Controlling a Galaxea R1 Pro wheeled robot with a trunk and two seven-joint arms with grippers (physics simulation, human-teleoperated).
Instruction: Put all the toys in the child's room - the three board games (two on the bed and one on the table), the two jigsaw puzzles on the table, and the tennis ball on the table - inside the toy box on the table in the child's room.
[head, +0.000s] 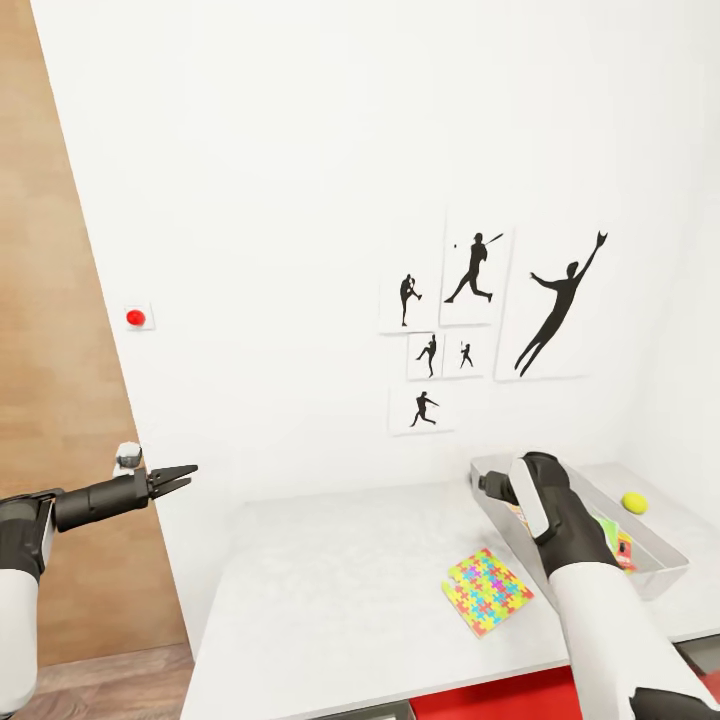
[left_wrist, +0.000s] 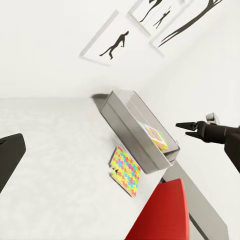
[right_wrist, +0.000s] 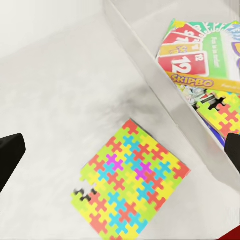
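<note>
One jigsaw puzzle lies flat on the white table, just beside the grey toy box. Inside the box, a Skip-Bo board game rests on top with a second jigsaw puzzle beside it and a blue edge showing beneath. The tennis ball sits by the box's far rim; I cannot tell whether it is inside. My right gripper hangs open above the puzzle on the table, near the box's end. My left gripper is held off the table's left end, open and empty.
A brown wooden door fills the left side. Black baseball silhouette pictures and a small red button are on the white wall behind the table. A red object sits below the table's near edge.
</note>
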